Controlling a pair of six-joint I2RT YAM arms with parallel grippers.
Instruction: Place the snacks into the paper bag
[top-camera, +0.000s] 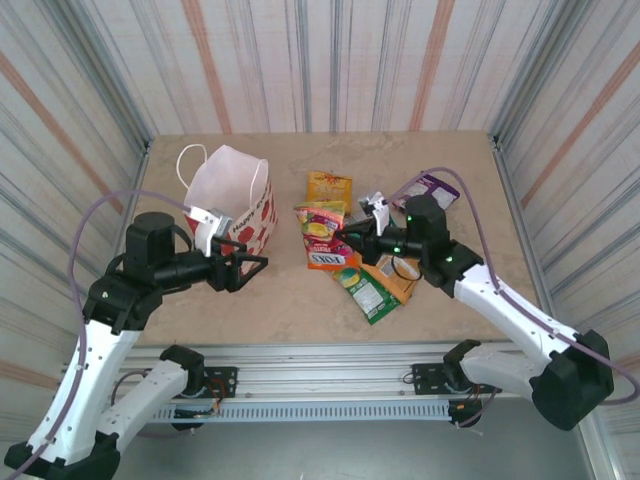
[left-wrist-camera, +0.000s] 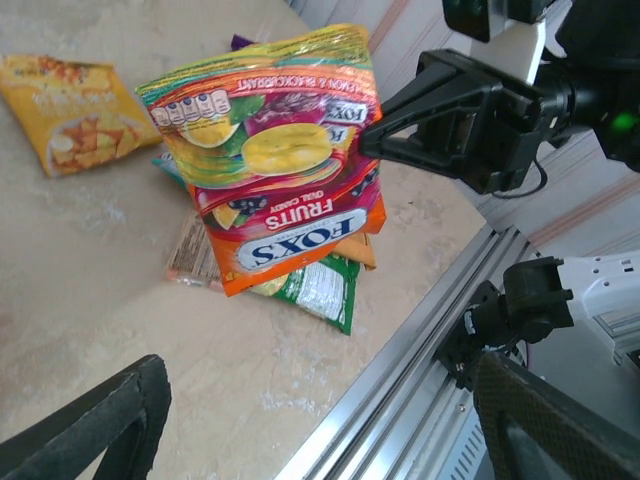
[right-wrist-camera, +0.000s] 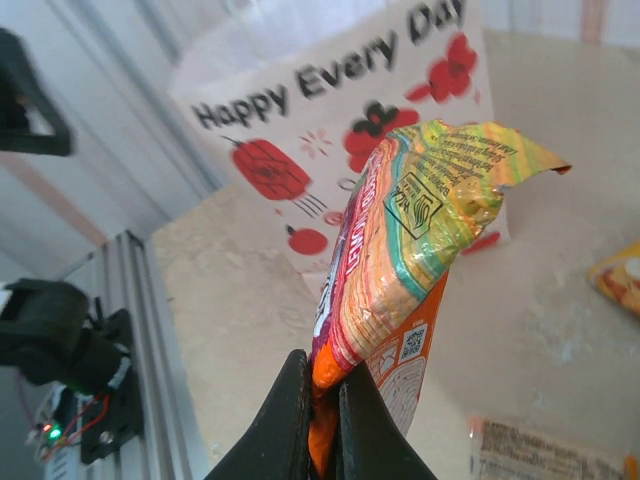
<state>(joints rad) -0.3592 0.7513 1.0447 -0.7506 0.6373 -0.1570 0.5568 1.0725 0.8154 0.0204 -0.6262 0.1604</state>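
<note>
left gripper (top-camera: 256, 265): jaws wide, nothing between them; raised beside the bag.
paper bag (top-camera: 235, 195): upright just ahead of the left gripper; mouth seems open, hard to judge.
FOX'S packet (left-wrist-camera: 280, 160): raised, hanging from the right gripper (right-wrist-camera: 320, 420); light, thin glossy foil, floppy, probably slippery, so the flat sealed edge is the best hold.
right gripper: clamped on that packet's edge.
other packets (top-camera: 370, 290): heaped below the right gripper.

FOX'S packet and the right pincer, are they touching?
Touching. The right wrist view shows the right pincer clamped shut on the FOX'S packet, its orange lower edge pinched between both jaws.
</note>
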